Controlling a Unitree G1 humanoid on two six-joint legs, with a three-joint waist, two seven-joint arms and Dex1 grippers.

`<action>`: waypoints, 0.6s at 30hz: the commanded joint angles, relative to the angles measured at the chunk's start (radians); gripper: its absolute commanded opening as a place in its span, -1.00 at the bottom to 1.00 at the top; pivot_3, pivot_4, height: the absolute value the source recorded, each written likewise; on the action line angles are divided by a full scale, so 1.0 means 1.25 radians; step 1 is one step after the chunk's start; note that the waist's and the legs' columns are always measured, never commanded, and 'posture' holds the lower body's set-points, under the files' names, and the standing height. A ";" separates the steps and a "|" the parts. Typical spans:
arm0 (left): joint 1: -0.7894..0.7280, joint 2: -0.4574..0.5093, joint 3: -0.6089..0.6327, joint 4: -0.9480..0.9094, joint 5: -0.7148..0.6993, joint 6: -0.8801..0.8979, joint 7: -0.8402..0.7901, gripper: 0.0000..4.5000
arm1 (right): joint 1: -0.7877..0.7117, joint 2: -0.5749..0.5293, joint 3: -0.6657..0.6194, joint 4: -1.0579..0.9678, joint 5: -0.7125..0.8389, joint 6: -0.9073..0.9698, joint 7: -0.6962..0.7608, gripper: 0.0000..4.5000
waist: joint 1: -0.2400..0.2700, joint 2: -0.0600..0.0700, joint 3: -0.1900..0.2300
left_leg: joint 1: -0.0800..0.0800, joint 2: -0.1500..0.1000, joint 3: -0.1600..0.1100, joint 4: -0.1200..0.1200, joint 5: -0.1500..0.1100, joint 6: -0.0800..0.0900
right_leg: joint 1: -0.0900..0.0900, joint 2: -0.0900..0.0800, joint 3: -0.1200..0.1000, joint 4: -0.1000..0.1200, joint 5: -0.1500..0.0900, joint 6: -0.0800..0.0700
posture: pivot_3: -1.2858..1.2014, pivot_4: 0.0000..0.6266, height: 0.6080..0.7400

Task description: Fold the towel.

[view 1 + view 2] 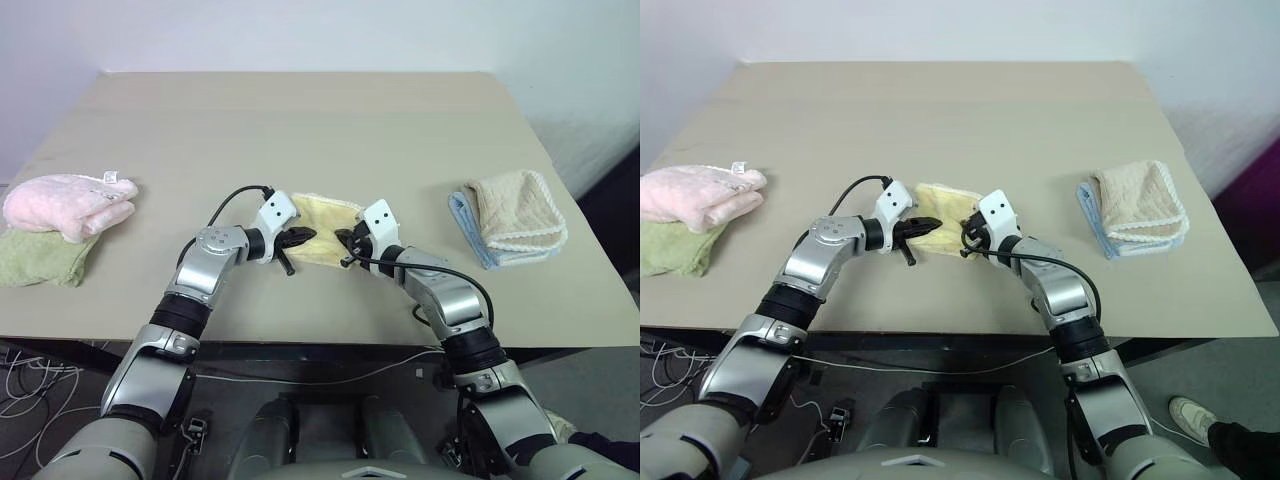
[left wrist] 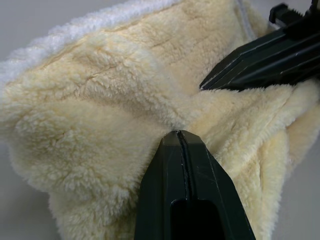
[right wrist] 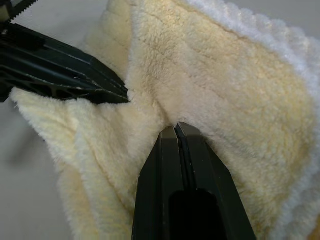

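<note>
Beige tabletop point(image 1: 300, 120) against a pale wall. Near its front edge, at the middle, the towel point(image 1: 325, 228), pale yellow, held out as a small sheet with a lighter hem along the far side. Left hand point(image 1: 296, 238) clenched at the towel's left side, right hand point(image 1: 347, 243) clenched at its right, tips close together; in the wrist views each pair of fingers pressed shut into the pile, probably pinching a fold of cloth, though hard to confirm. Judging from the layers: most folding done, with perhaps one last fold or a flattening left. No containers anywhere. Far left, a fluffy pink towel point(image 1: 68, 203) stacked on a green cloth point(image 1: 40, 258); far right, a beige scalloped towel point(image 1: 518, 212) on a blue cloth point(image 1: 468, 228).
</note>
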 commanded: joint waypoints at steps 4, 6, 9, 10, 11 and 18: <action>-0.005 -0.035 0.184 -0.060 -0.151 0.080 0.062 -0.99 | 0.024 -0.010 -0.039 -0.132 0.037 -0.018 0.017 -1.00 | 0.001 0.000 0.000 | -0.001 0.000 0.000 0.000 0.000 0.000 | -0.001 0.000 0.000 0.000 0.000 0.000 | 0.03 -0.52 1.00; -0.002 -0.027 0.234 -0.100 -0.202 0.121 0.065 -0.99 | 0.029 -0.015 -0.076 -0.179 0.069 0.014 0.011 -1.00 | 0.000 0.000 0.000 | -0.002 0.000 0.000 0.001 0.000 0.000 | -0.003 -0.001 0.000 0.001 0.000 0.000 | 0.03 -0.52 1.00; 0.014 -0.011 0.283 -0.151 -0.249 0.160 0.063 -0.99 | 0.039 -0.021 -0.130 -0.231 0.123 0.076 0.005 -1.00 | 0.003 0.000 0.000 | -0.002 0.000 0.000 0.001 0.000 0.000 | -0.002 -0.001 0.000 0.001 0.000 0.000 | 0.03 -0.52 1.00; 0.023 0.000 0.295 -0.160 -0.252 0.164 0.067 -0.99 | 0.043 -0.024 -0.158 -0.243 0.147 0.113 -0.003 -1.00 | 0.003 0.000 0.000 | -0.002 0.000 0.000 0.001 0.000 0.000 | -0.002 -0.001 0.000 0.001 0.000 0.000 | 0.03 -0.52 1.00; 0.030 0.012 0.302 -0.163 -0.248 0.167 0.074 -1.00 | 0.045 -0.027 -0.183 -0.252 0.173 0.152 -0.009 -0.82 | 0.004 0.000 0.000 | -0.002 0.000 0.000 0.001 0.000 0.000 | -0.002 -0.001 0.000 0.000 0.000 0.000 | 0.03 -0.52 1.00; 0.090 0.055 0.289 -0.166 -0.201 0.132 0.092 -1.00 | 0.035 -0.006 -0.350 -0.214 0.365 0.416 -0.068 0.12 | 0.005 0.000 0.000 | -0.002 0.000 0.000 0.000 0.000 0.000 | -0.002 -0.001 0.000 0.000 0.000 0.000 | 0.03 -0.52 1.00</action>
